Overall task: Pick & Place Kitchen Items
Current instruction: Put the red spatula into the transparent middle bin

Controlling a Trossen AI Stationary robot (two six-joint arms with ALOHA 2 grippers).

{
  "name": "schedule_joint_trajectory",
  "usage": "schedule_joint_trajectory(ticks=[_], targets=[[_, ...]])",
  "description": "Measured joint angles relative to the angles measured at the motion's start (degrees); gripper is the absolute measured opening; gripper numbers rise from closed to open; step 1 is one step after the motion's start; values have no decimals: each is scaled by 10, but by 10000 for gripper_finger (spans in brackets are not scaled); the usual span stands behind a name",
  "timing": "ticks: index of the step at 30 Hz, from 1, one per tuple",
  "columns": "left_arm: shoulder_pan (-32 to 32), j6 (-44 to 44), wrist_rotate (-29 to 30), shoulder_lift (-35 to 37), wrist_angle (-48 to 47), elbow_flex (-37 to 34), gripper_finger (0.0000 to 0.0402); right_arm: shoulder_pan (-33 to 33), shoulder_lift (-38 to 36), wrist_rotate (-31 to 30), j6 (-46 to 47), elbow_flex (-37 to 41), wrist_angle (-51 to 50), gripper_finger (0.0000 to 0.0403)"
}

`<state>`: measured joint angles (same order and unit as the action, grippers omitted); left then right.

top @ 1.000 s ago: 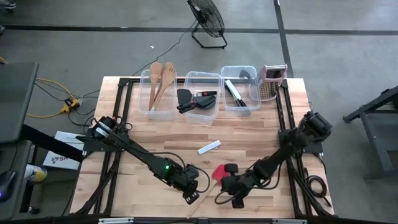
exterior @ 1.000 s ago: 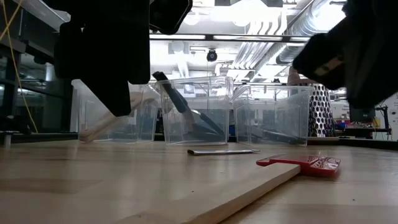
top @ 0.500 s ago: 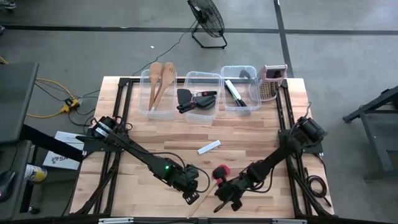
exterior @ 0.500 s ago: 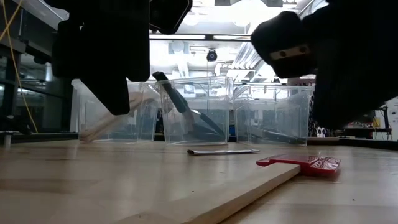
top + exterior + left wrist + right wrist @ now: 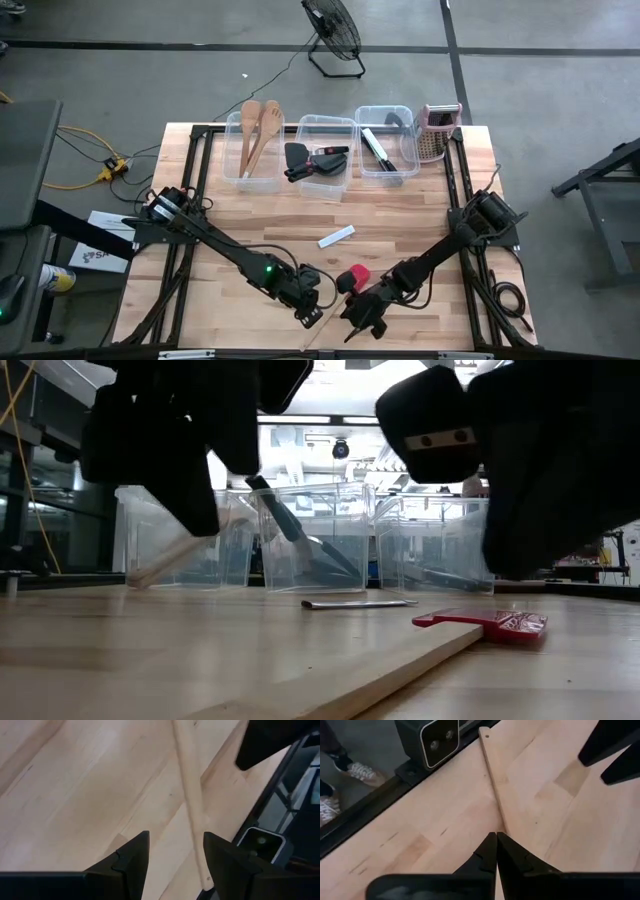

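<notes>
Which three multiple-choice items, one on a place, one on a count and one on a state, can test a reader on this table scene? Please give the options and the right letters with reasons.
1. Where does the red-headed spatula lie?
A. in the middle bin
B. on the bare table near its front edge, between the two grippers
C. on the box grater

2. How many clear plastic bins stand along the far edge?
A. three
B. two
C. five

3. How are the fingers of the left gripper?
A. shut on a knife
B. shut on nothing
C. open, empty

Answers: 1 B, the high view shows its red head on the wood by the right gripper. 2 A, the left bin, middle bin and right bin stand in a row. 3 C, the left wrist view shows a gap between them.
</notes>
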<state>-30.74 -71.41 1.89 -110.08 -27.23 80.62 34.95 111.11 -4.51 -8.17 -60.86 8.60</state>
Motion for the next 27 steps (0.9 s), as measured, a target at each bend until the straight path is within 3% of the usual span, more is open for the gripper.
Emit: schedule_joint_trajectory(ticks=[27], targets=[[0,-74,14,0,14,0,184,-37,38,60,-101,0,37,1]])
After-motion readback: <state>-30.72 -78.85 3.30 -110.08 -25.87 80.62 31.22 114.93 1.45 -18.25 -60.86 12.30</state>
